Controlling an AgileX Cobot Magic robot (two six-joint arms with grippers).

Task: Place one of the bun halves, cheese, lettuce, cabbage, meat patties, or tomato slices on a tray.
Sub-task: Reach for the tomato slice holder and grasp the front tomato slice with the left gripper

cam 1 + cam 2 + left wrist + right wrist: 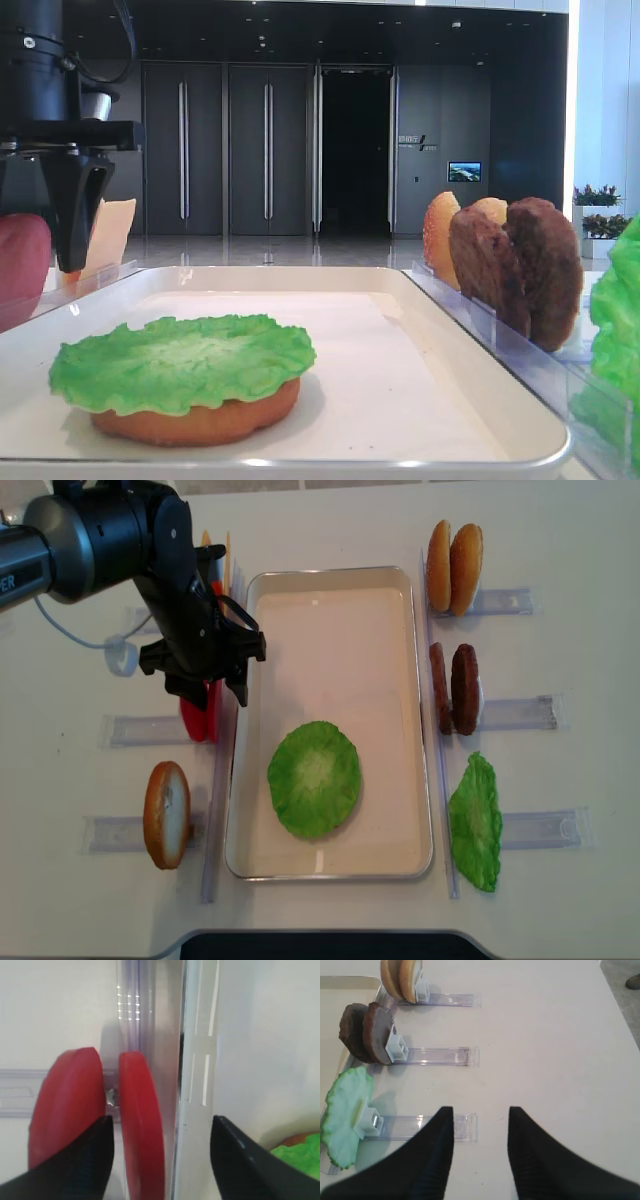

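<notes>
**Left gripper poised over tomato slices, jaws apart**

Position. The left gripper hangs directly above the two tomato slices, which stand on edge in a clear holder just outside the tray's left rim. In the left wrist view the inner slice sits between the two fingers; the outer slice lies at or just outside the left finger. The jaws stand wide apart and grip nothing.

Deciding relation. The slices lie straight below the hand, faces parallel to the tray's long edge, so the jaws would close across a slice's thickness. In my judgement the coming move is a short descent, and the risk is catching both slices or nudging the outer one.

Other arm. The right gripper is open and empty, well apart from the tomatoes, on the far side of the tray near the spare lettuce.

Tray contents. A bun half under a lettuce leaf.

Writing. The end of a cut-off word, "PER", on the left arm's casing; nothing else legible.
</notes>
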